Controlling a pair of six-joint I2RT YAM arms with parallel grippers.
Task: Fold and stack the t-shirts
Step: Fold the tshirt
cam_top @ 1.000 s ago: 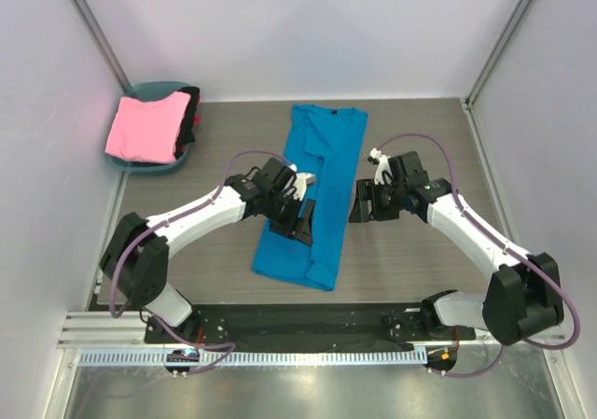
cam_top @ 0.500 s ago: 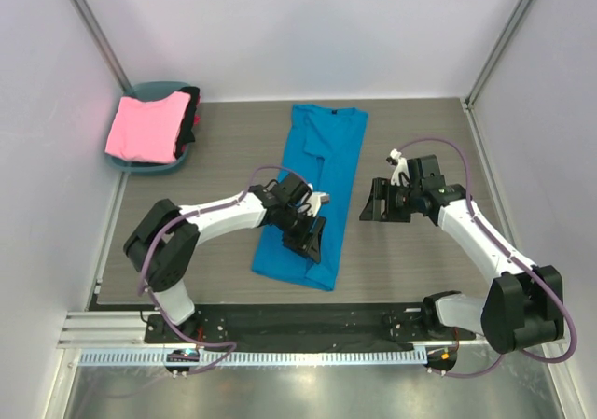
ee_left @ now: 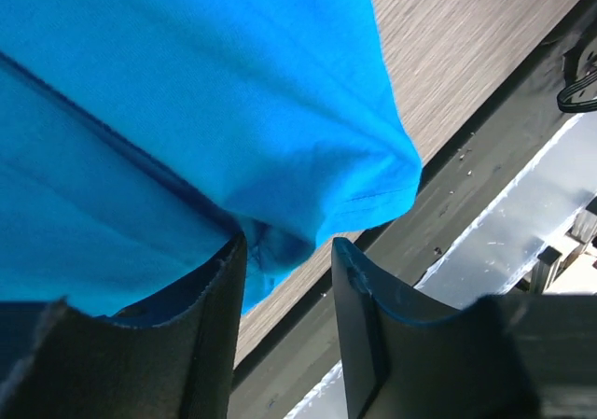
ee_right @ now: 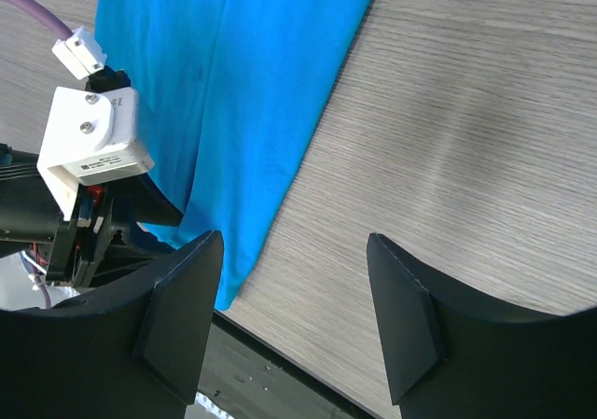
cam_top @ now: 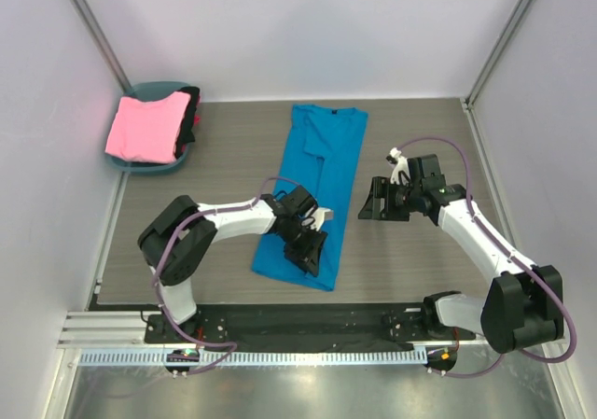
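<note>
At far left, the pink shirt lies over a dark shirt on the basket. The blue shirt is a long strip on the bench, running near to far. Your left tool is nearer: it sits at the near hem, jaws narrow but not clamped, with cloth in the gap. Your right tool hangs wide and empty just right of the strip. You can't read the print on the white box.

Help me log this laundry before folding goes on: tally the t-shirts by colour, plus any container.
Blue t-shirt: 1
Pink t-shirt: 1
Dark t-shirt: 1
Teal basket: 1
Total: 4 things (3 t-shirts, 1 basket)
</note>
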